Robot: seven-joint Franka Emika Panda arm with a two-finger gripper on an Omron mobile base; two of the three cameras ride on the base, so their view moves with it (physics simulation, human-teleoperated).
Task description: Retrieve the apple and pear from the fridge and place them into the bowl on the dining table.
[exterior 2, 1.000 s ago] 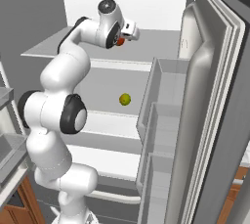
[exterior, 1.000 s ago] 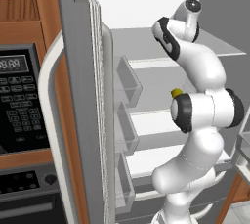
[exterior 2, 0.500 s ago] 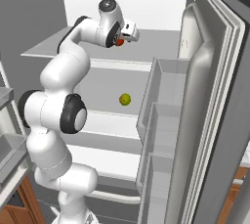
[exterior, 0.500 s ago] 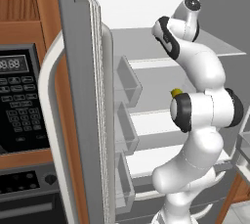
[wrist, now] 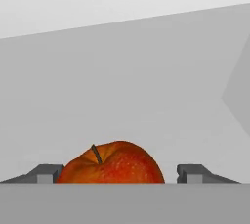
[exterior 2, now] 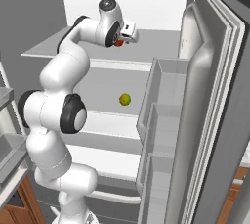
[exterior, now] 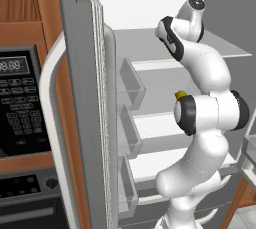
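The red apple [wrist: 114,164] lies on the top shelf of the open fridge [exterior 2: 161,42], low in the hand view. My gripper [wrist: 119,174] is open around it. The left fingertip [wrist: 46,174] sits close against the fruit, and the right fingertip [wrist: 193,173] stands a small gap off. From the right base view, the gripper [exterior 2: 122,40] reaches onto that shelf, and the apple [exterior 2: 118,43] peeks out red beneath the hand. The yellow-green pear [exterior 2: 125,99] rests one shelf lower, and the left base view shows the pear [exterior: 180,94] partly hidden behind my arm. The bowl and dining table are out of view.
The fridge's right door [exterior 2: 215,120] stands open with stacked bins [exterior 2: 161,100] close beside the shelves. Its left door [exterior: 85,98] with a curved white handle [exterior: 50,123] is open too. Left of that door is a black oven panel [exterior: 20,108] set in wooden cabinetry.
The hand has eased a little further in over the top shelf toward the apple. The pear has not moved.
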